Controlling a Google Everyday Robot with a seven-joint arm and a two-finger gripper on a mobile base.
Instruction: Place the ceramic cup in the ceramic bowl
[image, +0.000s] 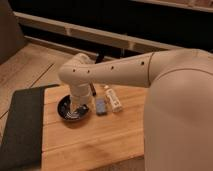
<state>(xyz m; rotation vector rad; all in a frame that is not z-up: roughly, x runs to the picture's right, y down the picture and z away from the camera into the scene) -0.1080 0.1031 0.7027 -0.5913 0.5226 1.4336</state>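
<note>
- We saw a pale cream robot arm (115, 72) reaching in from the right, across a wooden desk (95, 145), with its bulky body filling the right side of the view.
- The arm bent downward at its wrist, and the gripper (76, 106) hung at the end of it, directly over the ceramic bowl (62, 106) and well above its rim.
- The wrist covered the gripper from our side, so we could not tell whether it was open, closed, or holding anything.
- The ceramic bowl, round, shallow and nearly black, sat on the desk towards the left of the wooden top.
- We could not make out the ceramic cup as a separate shape; the pale end of the arm hid the middle of the bowl.
- A small grey-blue object (101, 106) lay just beside the bowl, on its right.
- A flat white tube-like bottle (115, 100) lay on its side just to the right of that.
- A slim dark object (92, 90) lay behind them, close to the wrist.
- A dark mat (22, 125) covered the left end of the desk, near the bowl but apart from it.
</note>
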